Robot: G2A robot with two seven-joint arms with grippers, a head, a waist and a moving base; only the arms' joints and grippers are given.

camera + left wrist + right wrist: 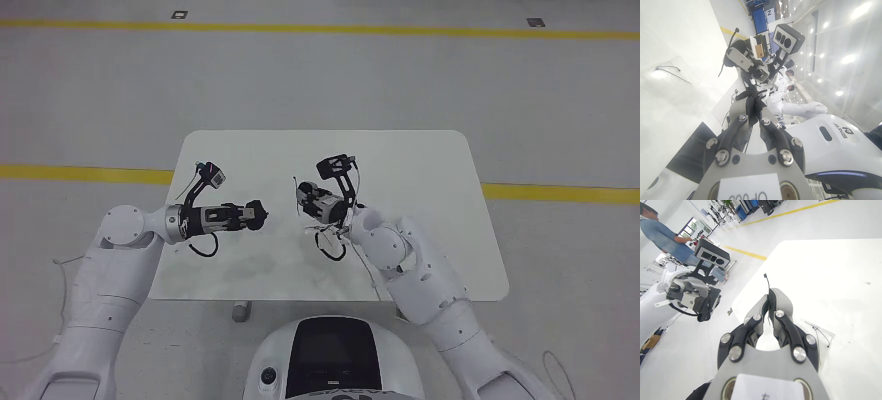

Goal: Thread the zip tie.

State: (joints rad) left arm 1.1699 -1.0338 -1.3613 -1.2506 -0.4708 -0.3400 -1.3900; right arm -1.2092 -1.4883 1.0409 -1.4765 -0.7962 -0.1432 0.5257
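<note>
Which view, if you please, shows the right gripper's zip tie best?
Right wrist view: the zip tie stands clamped in the right gripper, head visible. Left wrist view shows it farther off; top view, a faint line.

A printed label [748,186] sits on the left gripper [753,103].

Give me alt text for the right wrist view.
The right jaws are shut on a black zip tie, its head sticking out past them over the white table. A second tie lies on clear plastic on the table.
</note>
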